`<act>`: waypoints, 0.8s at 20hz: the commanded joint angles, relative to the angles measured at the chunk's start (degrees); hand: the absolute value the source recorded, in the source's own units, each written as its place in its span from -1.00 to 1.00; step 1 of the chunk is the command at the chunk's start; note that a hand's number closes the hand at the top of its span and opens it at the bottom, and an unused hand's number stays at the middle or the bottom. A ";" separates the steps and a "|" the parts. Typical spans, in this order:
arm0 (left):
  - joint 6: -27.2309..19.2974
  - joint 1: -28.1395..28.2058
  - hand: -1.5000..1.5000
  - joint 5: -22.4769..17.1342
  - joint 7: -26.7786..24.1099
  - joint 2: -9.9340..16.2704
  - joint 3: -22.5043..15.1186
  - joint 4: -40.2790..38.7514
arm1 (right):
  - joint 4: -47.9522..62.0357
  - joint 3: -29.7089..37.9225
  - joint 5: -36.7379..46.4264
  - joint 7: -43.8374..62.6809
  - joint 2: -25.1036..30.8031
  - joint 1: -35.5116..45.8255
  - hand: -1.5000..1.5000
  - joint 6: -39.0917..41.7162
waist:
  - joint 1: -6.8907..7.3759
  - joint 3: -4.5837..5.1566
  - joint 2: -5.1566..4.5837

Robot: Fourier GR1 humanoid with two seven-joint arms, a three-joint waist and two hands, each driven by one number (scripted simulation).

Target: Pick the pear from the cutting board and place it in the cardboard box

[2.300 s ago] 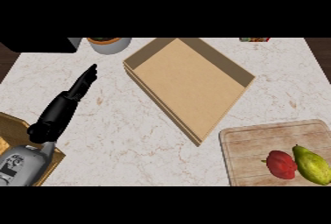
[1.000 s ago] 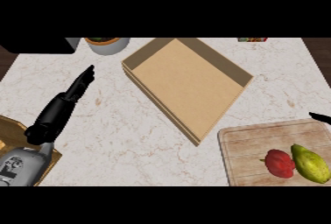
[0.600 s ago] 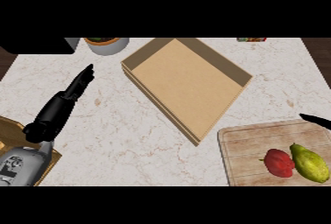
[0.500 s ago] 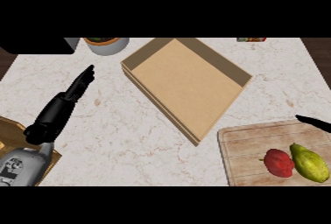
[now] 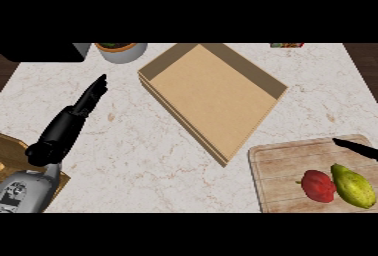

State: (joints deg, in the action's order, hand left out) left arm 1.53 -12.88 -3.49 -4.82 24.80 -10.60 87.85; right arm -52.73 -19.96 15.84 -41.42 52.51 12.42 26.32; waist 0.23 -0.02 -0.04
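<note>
Marble table, pear (image 5: pixel 353 185) waiting on the cutting board (image 5: pixel 284 165), our right hand (image 5: pixel 356 148) only just coming into view.

We see the pear lying at the board's right end, touching or just beside a red fruit (image 5: pixel 319 185) on its left, with the cardboard box (image 5: pixel 214 97) open and up-left of the board. Of our right hand only dark straight fingers show, above the pear over the board's upper right corner, holding nothing; our left hand (image 5: pixel 90 96) rests well left of the box, fingers straight. We judge the pear light, stiff and smooth-skinned, likely to roll and easy to bruise, so we would curl round its broad lower body from the free right side, away from the red fruit.
</note>
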 commanded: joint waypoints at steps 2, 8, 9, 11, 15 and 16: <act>0.89 -1.90 0.00 0.96 1.71 -1.59 0.66 -0.99 | 6.20 -0.44 1.87 -4.07 -3.61 5.12 -1.00 6.06 | 0.47 -0.04 -0.16; 1.12 0.98 0.00 2.04 -0.81 -1.60 1.84 -0.81 | 3.48 -1.01 3.29 -10.46 -6.17 2.35 1.00 -2.52 | 0.16 -0.01 -0.03; 1.40 2.06 0.00 2.30 0.17 -1.80 1.02 1.82 | 4.28 0.28 2.70 -11.95 -5.91 1.75 1.00 -3.81 | 0.16 -0.02 0.03; 0.93 1.78 0.00 3.95 -2.93 -3.16 1.17 -2.02 | 0.78 0.54 2.68 -8.04 -9.07 -0.43 1.00 -7.74 | -0.37 0.03 0.05; 3.73 0.84 0.00 1.93 0.59 -2.53 3.72 -0.01 | 7.99 3.76 3.82 -14.87 -8.70 2.10 1.00 -8.92 | 0.10 -0.03 -0.04; 4.02 -2.16 0.00 1.96 -0.13 -2.32 5.03 -3.47 | 2.75 4.57 1.79 -13.62 -7.97 -0.22 1.00 -8.95 | -0.50 0.01 0.01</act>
State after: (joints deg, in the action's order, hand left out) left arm 4.52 -12.10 -1.40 -5.62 22.84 -7.46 86.82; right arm -49.64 -17.26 18.16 -50.14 45.42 12.96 16.34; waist 0.08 0.27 0.14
